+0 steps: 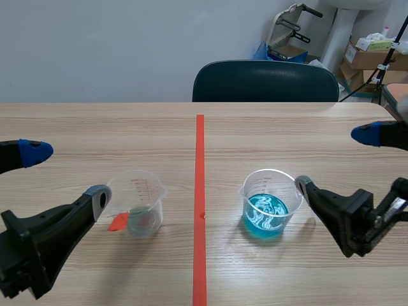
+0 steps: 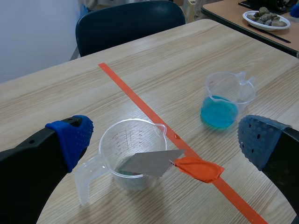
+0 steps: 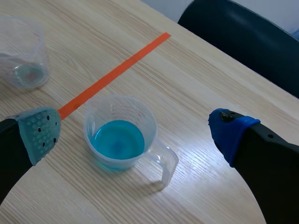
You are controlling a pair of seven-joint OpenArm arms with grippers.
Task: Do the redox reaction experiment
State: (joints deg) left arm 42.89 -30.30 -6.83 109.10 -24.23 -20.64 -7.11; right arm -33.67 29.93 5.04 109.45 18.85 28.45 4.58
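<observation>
L gripper (image 1: 67, 175): fingers wide apart, holding nothing. The clear cup (image 1: 143, 203) sits between them, well in from the table (image 1: 95, 127) edges, handle toward the gripper. Its metal strip (image 2: 149, 162) leans, orange end (image 2: 198, 169) past the rim. A tape line (image 1: 199, 191) splits the cups. You find the blue-liquid cup (image 1: 268, 207) upright, handle toward R gripper (image 1: 335, 160), also spread wide, empty

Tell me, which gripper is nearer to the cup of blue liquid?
Right. The right gripper sits open beside the cup of blue liquid; the left gripper is across the red tape line, by the clear cup.
</observation>
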